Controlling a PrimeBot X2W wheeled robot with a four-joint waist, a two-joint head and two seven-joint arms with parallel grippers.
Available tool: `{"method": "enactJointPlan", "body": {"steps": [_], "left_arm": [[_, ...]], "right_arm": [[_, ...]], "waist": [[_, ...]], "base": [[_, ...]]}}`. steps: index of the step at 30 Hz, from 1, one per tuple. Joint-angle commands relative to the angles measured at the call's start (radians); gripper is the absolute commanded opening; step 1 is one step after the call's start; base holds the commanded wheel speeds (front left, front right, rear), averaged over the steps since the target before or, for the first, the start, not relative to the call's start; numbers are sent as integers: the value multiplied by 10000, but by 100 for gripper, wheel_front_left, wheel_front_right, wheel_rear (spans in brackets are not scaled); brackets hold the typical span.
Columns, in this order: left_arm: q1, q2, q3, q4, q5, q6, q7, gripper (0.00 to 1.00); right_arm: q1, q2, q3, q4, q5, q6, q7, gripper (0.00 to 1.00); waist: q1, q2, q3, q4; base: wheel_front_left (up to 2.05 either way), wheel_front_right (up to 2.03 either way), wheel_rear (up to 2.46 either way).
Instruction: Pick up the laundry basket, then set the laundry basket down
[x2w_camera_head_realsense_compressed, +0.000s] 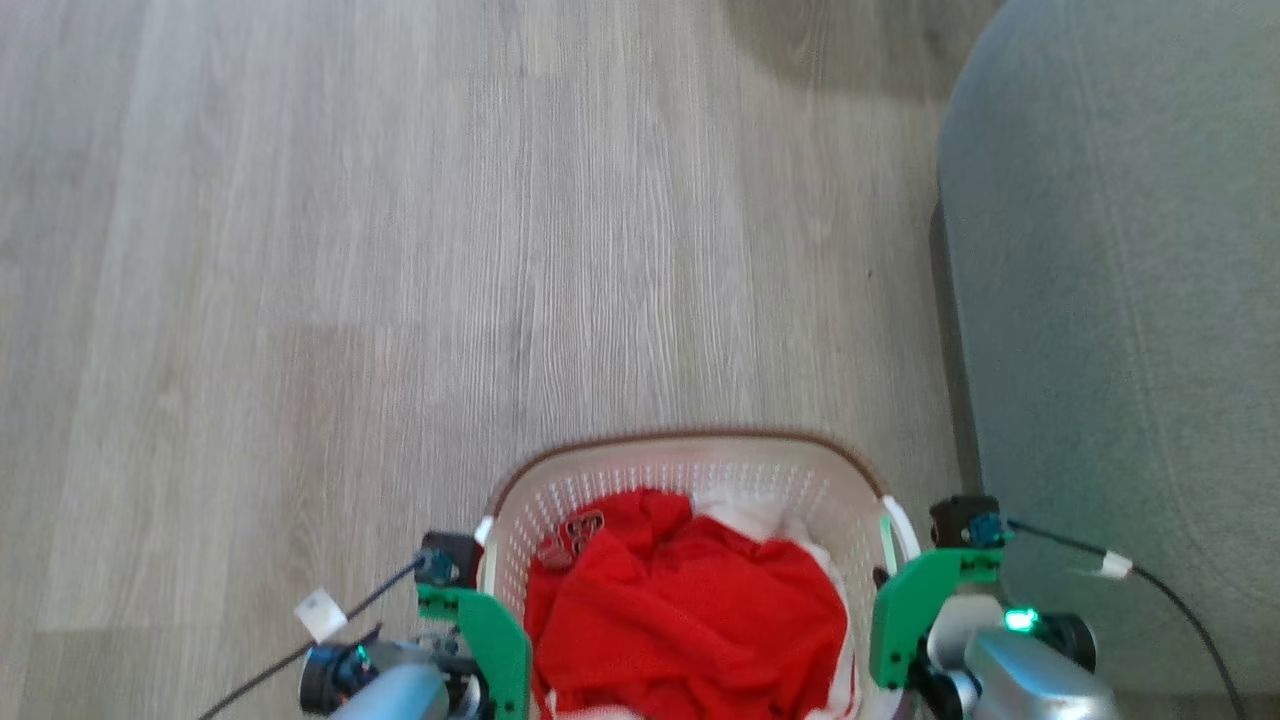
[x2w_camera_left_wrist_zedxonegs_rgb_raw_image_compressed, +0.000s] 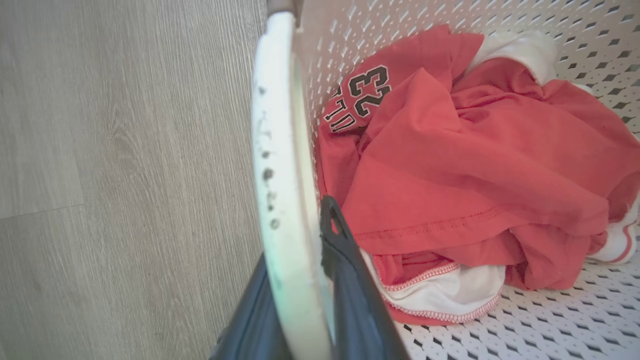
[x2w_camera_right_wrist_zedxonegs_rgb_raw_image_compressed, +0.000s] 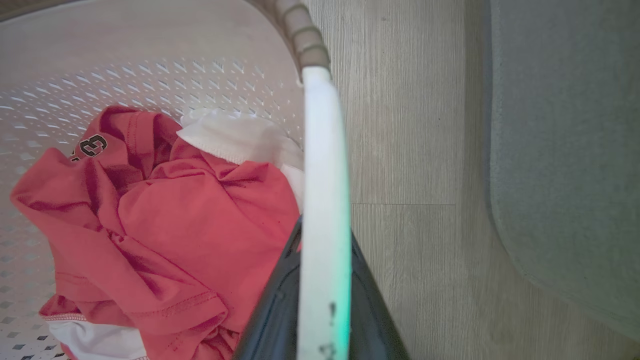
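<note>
Between my two grippers is the basket (x2w_camera_head_realsense_compressed: 700, 480), low in the head view; I can't tell from here whether its base touches the floor (x2w_camera_head_realsense_compressed: 400, 250). My left gripper (x2w_camera_left_wrist_zedxonegs_rgb_raw_image_compressed: 297, 240) is clamped on the basket's left handle (x2w_camera_left_wrist_zedxonegs_rgb_raw_image_compressed: 280, 150), with one dark finger outside the white band and the other inside, by the perforated wall. My right gripper (x2w_camera_right_wrist_zedxonegs_rgb_raw_image_compressed: 325, 240) pinches the right handle (x2w_camera_right_wrist_zedxonegs_rgb_raw_image_compressed: 322, 150) likewise, jaws narrow with the band between them. Inside the basket lies a crumpled red shirt (x2w_camera_head_realsense_compressed: 690, 610) printed with 23, over a white garment (x2w_camera_head_realsense_compressed: 745, 520) that shows at the far side. Right of the basket, close by, stands grey upholstery (x2w_camera_head_realsense_compressed: 1120, 300).
</note>
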Motion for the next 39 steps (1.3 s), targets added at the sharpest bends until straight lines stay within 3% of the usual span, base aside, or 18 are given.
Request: {"method": "enactJointPlan", "body": {"steps": [1, 15, 39], "left_arm": [[53, 302, 73, 128, -19, 13, 4, 0], [970, 302, -481, 423, -421, -132, 388, 0], [698, 302, -893, 676, -706, -337, 540, 0]], "right_arm": [[11, -110, 155, -47, 95, 10, -46, 0], [948, -110, 1299, 24, 1415, 10, 327, 0], [680, -110, 2671, 255, 2816, 10, 267, 0]], "waist": [[1, -1, -514, -1], [1, -1, -2075, 5], [1, -1, -2160, -35]], "base": [[0, 0, 0], [0, 0, 0], [0, 0, 0]]}}
